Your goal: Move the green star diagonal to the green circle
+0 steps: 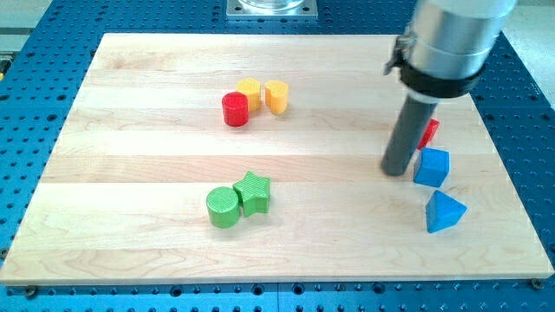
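Observation:
The green star (253, 192) sits on the wooden board, touching the green circle (223, 207), which lies just to its lower left. My tip (396, 172) rests on the board far to the view's right of both, right beside the blue cube (431, 166). The rod hides part of a red block (428, 133) behind it.
A red cylinder (235, 109), a yellow hexagon-like block (250, 91) and a yellow heart-like block (276, 96) cluster at upper middle. A blue triangle (444, 212) lies at lower right near the board's right edge (512, 173).

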